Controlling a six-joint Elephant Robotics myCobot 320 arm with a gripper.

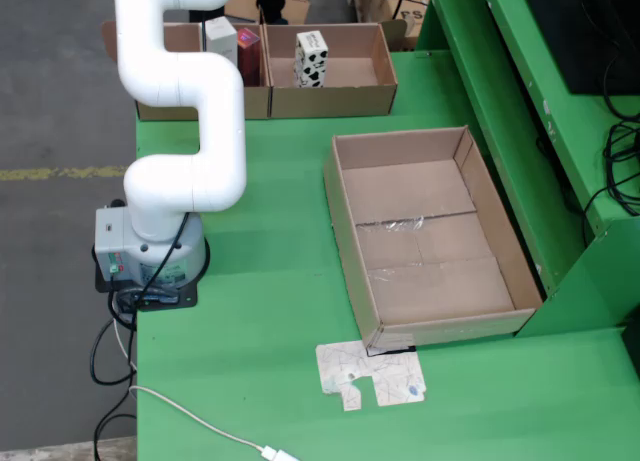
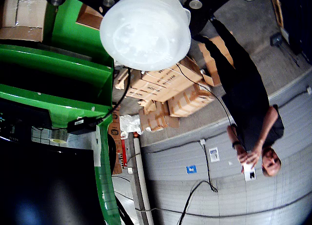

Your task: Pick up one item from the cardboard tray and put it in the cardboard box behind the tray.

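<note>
The large cardboard tray point(image 1: 400, 141) lies on the green table at centre right of the fixed view, and I see nothing inside it but tape. Behind it stand two cardboard boxes. The right box point(image 1: 340, 101) holds a white carton with black spots point(image 1: 311, 58). The left box point(image 1: 255, 103) holds a pink carton point(image 1: 248, 53) and a white carton point(image 1: 222, 39). My white arm point(image 1: 185, 81) rises out of the top of that view, so its tip is hidden there. In the moving view, my gripper point(image 2: 145, 29) is a translucent suction cup with nothing on it, pointing out into the room.
The arm's base point(image 1: 148, 251) stands at the table's left edge with cables point(image 1: 200, 421) trailing. A printed card scrap point(image 1: 372, 373) lies in front of the tray. A green shelf frame point(image 1: 520, 111) borders the right. A person point(image 2: 253, 122) stands among stacked cartons point(image 2: 165, 88).
</note>
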